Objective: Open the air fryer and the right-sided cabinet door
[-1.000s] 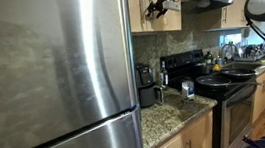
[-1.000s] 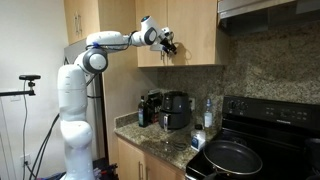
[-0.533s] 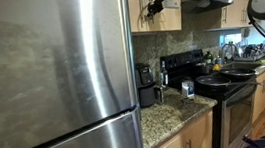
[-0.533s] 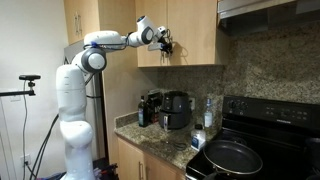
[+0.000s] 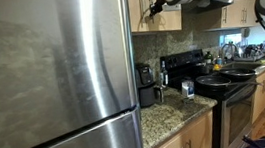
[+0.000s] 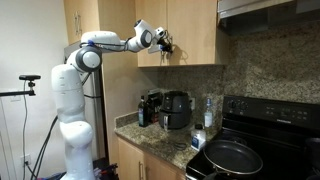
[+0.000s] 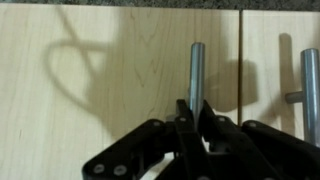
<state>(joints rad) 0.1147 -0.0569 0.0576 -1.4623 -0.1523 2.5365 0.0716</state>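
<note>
Kitchen wall: light wood upper cabinets above a granite counter [image 6: 150, 138]. Gripper [image 6: 165, 43] is up at the right door [image 6: 195, 30], jaws clamped on its handle [image 7: 197, 70]. Wrist view: both fingers pinch the bar. The door seam [image 7: 241, 50] runs just beside it, and the twin handle [image 7: 310, 80] lies beyond the seam, untouched. Door looks flush with its twin, so not yet open.

Key relation: the bar's long axis is vertical and it sits at the door's left edge, so the hinges should be on the far right edge. Judgement: the pull goes out from the wall, toward the arm, then curves rightward round those hinges. A dead-straight tug risks the pads sliding off the bar.

Air fryer [image 6: 178, 108] stands on the counter, well below the gripper and slightly to its right. Drawer appears shut.

Versus one second back: gripper at the same spot on the bar, but the jaws have come together since. Wrist has dropped a little. Door unmoved.
</note>
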